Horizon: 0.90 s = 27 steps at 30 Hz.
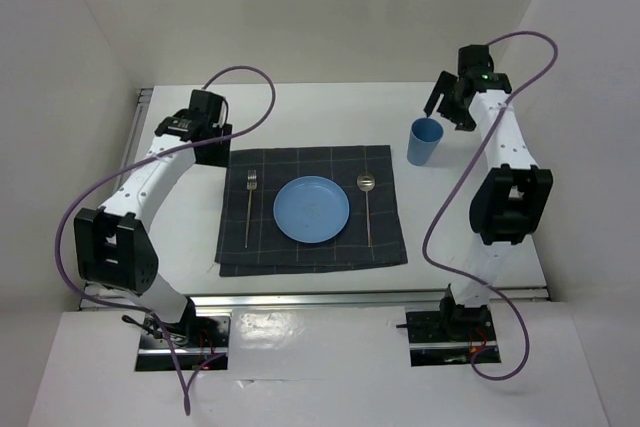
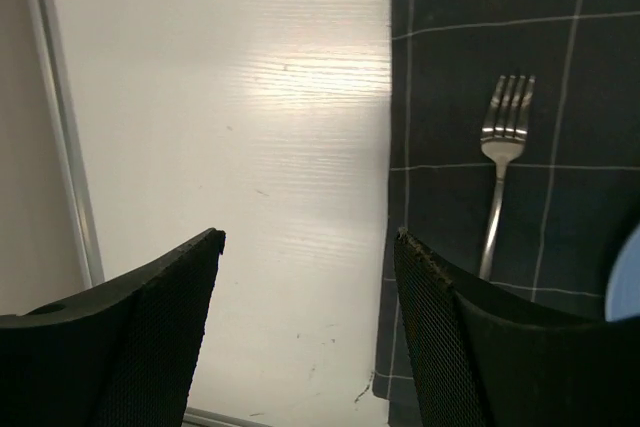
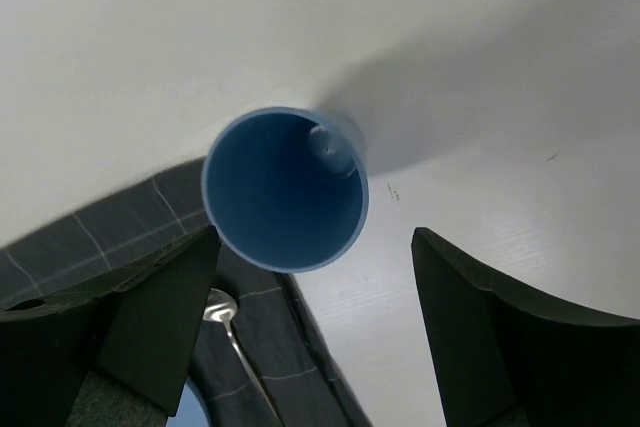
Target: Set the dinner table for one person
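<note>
White dinner table (image 1: 300,112) underneath, both grippers spread, gripping nothing: left gripper (image 2: 310,247) over bare tabletop beside the mat (image 2: 450,97), right gripper (image 3: 315,242) above the upright blue cup (image 3: 285,187). Plate (image 1: 311,209), fork (image 1: 251,181) and spoon (image 1: 366,182) lie on the mat.

We look down into an upright blue cup (image 3: 285,192) standing on the white desk (image 3: 480,47), near the corner of a dark checked mat (image 3: 100,232) where a spoon (image 3: 222,309) lies; our jaws stand wide apart, empty.

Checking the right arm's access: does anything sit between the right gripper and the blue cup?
Nothing visible does. The right gripper hangs open above the blue cup, upright on the dinner table beside the grey mat.
</note>
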### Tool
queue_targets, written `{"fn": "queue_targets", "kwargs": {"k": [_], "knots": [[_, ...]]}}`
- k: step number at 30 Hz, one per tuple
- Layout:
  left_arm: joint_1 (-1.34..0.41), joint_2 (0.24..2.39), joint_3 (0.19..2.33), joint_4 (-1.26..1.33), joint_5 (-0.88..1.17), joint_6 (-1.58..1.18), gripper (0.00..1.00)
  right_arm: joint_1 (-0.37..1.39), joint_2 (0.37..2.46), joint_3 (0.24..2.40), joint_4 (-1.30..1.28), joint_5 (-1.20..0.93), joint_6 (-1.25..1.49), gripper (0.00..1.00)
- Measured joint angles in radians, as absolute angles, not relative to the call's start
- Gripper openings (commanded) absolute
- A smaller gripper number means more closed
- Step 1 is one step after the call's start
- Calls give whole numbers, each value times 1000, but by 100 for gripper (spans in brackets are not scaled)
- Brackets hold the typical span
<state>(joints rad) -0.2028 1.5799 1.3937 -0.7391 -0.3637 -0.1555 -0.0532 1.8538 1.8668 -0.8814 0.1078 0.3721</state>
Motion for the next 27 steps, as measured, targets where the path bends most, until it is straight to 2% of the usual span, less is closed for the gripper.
{"fn": "queue_targets", "kwargs": {"k": [3, 8, 9, 10, 12, 13, 14, 16, 17, 23, 27], "knots": [[-179, 1566, 1382, -735, -389, -137, 77, -48, 1909, 1826, -876, 75, 361, 85], [-178, 1533, 1351, -725, -405, -122, 77, -46, 1921, 1745, -869, 74, 357, 77], [-178, 1526, 1346, -725, -406, -115, 77, -46, 1924, 1740, -865, 76, 357, 68], [-178, 1522, 1344, -725, -406, -111, 77, -46, 1930, 1740, -860, 79, 353, 64], [-178, 1518, 1342, -724, -406, -108, 77, -46, 1946, 1740, -840, 84, 350, 47], [-178, 1517, 1341, -723, -406, -107, 77, -46, 1958, 1740, -831, 89, 347, 29], [-178, 1517, 1341, -723, -406, -105, 77, -46, 1972, 1741, -826, 93, 342, 20], [-178, 1516, 1341, -723, -407, -104, 77, -46, 2005, 1744, -822, 105, 340, 4], [-178, 1515, 1341, -723, -407, -104, 77, -46, 2017, 1747, -822, 109, 343, 0], [-176, 1509, 1334, -720, -407, -103, 77, -35, 2028, 1799, -841, 199, 316, 0], [-170, 1505, 1333, -719, -406, -101, 77, 58, 2020, 1834, -858, 283, 287, 0]]}}
